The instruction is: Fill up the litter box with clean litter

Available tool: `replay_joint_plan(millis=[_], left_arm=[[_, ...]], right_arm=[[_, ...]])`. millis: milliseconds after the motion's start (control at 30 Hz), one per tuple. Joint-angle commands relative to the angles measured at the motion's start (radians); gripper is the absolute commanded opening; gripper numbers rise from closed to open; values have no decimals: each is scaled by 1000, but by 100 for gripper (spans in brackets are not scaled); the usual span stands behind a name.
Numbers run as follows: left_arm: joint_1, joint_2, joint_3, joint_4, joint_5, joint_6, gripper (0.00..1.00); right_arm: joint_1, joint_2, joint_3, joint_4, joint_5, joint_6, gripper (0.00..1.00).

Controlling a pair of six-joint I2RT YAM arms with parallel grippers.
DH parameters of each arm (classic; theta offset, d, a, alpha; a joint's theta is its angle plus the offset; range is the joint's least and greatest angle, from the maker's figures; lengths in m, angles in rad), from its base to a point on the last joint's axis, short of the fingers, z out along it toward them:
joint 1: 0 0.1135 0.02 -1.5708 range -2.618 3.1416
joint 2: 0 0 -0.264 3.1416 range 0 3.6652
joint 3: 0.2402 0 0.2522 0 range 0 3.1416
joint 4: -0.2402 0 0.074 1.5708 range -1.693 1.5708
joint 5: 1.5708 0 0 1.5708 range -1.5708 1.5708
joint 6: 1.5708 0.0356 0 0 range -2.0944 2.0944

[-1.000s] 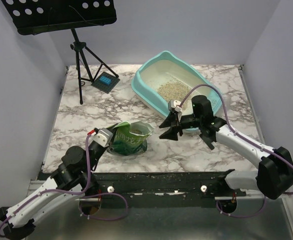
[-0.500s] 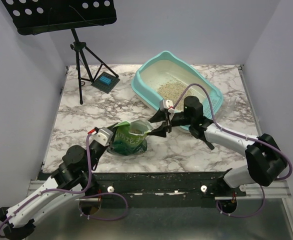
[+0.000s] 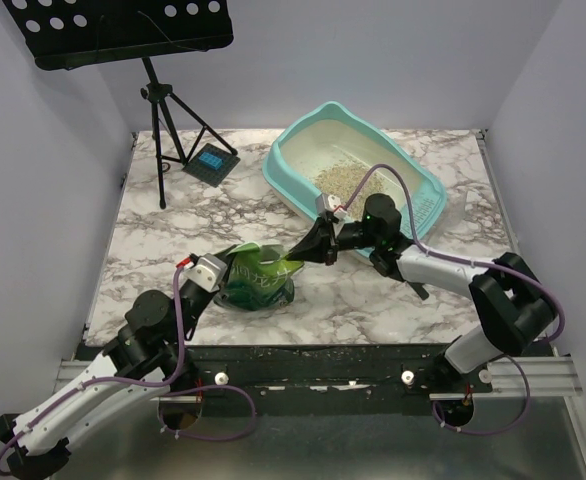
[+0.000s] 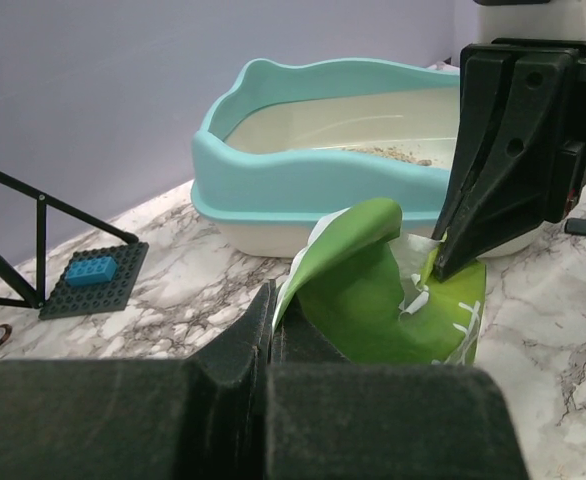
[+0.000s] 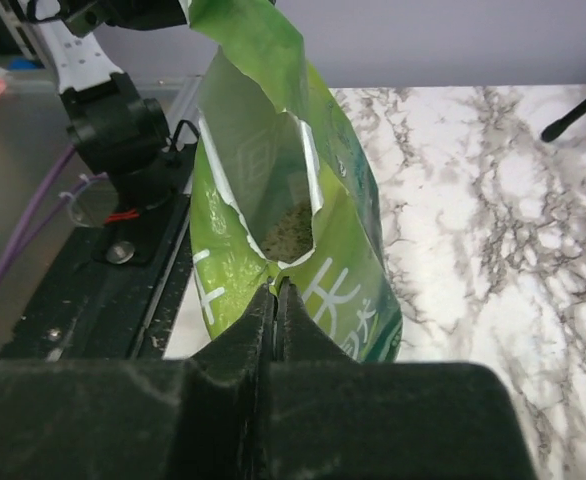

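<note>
Since 1 second ago, the right arm (image 3: 443,265) has swung left from beside the litter box (image 3: 276,168) to the bag (image 3: 258,282), and its jaws have gone from spread wide to closed. The bag, the box and the left arm (image 3: 143,335) have kept their places.

The right jaws are now pinched flat on the bag's right rim. The right wrist view shows no gap between them and the green foil caught at their tips. The left jaws are closed as tightly on the opposite, left edge of the bag, with the foil rising out from between them in the left wrist view. With 2 jaws on 2 sides, the bag's mouth gapes, and tan litter (image 5: 288,230) shows down inside it.

The bag stands on the counter (image 3: 173,230) near the front edge, left of centre. The box sits toward the back right, apart from the bag, with 1 loose pile of litter (image 3: 345,180) on its off-white floor.

Count: 2 arms, 1 bag, 1 box. At the back left stand 1 black tripod stand (image 3: 158,100) and 1 dark plate (image 3: 211,163) carrying 1 blue brick (image 4: 91,270).
</note>
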State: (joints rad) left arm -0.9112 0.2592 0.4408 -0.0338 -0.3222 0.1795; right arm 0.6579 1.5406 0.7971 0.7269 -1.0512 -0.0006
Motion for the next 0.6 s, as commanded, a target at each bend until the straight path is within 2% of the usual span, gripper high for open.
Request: replay_joint_plan(millis=[0, 133, 233, 400, 567], left_arm=[[5, -15, 15, 153, -12, 14, 0], [6, 24, 33, 146, 24, 8, 0], [6, 103, 103, 104, 92, -15, 0], [8, 213, 196, 126, 159, -12, 0], [11, 343, 217, 137, 285, 24, 0]], right_arm=[[9, 3, -10, 91, -7, 51, 1], [8, -89, -4, 19, 71, 11, 0], [-16, -201, 33, -174, 131, -73, 0], [-179, -371, 27, -308, 161, -33, 1], [-308, -456, -44, -385, 125, 43, 0]])
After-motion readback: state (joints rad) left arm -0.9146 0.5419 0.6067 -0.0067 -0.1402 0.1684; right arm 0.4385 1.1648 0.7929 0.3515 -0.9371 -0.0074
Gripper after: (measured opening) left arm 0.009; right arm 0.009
